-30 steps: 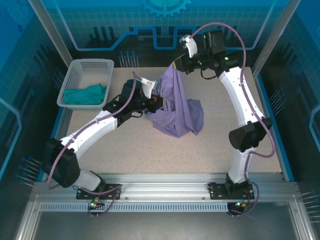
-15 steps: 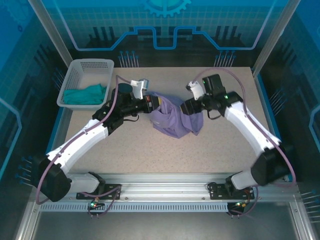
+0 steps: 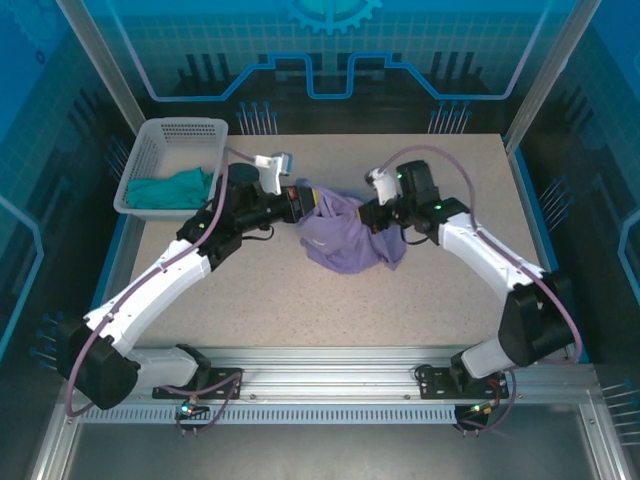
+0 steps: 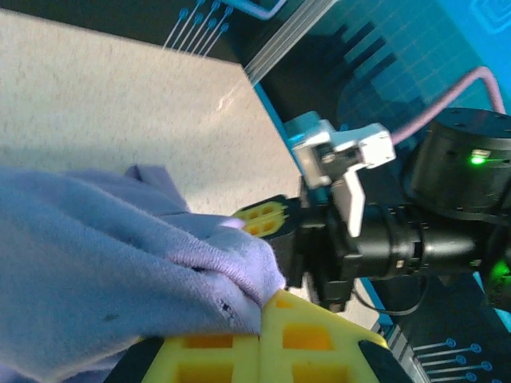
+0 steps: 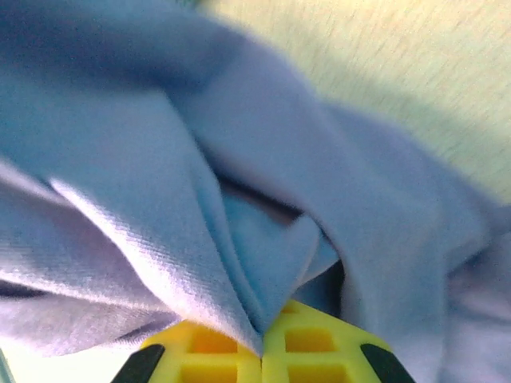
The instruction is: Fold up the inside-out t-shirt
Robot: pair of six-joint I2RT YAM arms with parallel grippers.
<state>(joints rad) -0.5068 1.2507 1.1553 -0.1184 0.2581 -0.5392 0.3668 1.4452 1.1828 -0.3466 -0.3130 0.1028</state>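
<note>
**Gripped at both ends, mid-table**

Bunched in a lavender heap at the middle of the table [image 3: 330, 310]: the inside-out t-shirt [image 3: 345, 240]. Pinched at its upper left edge by the left gripper [image 3: 300, 203], yellow fingertips closed tight on a fold. Pinched at its upper right edge by the right gripper [image 3: 368, 214], likewise clamped on cloth. Well apart at far left, a white basket [image 3: 185, 124] holding a teal garment [image 3: 172, 188].

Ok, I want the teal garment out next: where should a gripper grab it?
Probably a raised fold near the middle of the teal garment, coming straight down: it lies crumpled in the basket, whose walls block a sideways approach.
</note>
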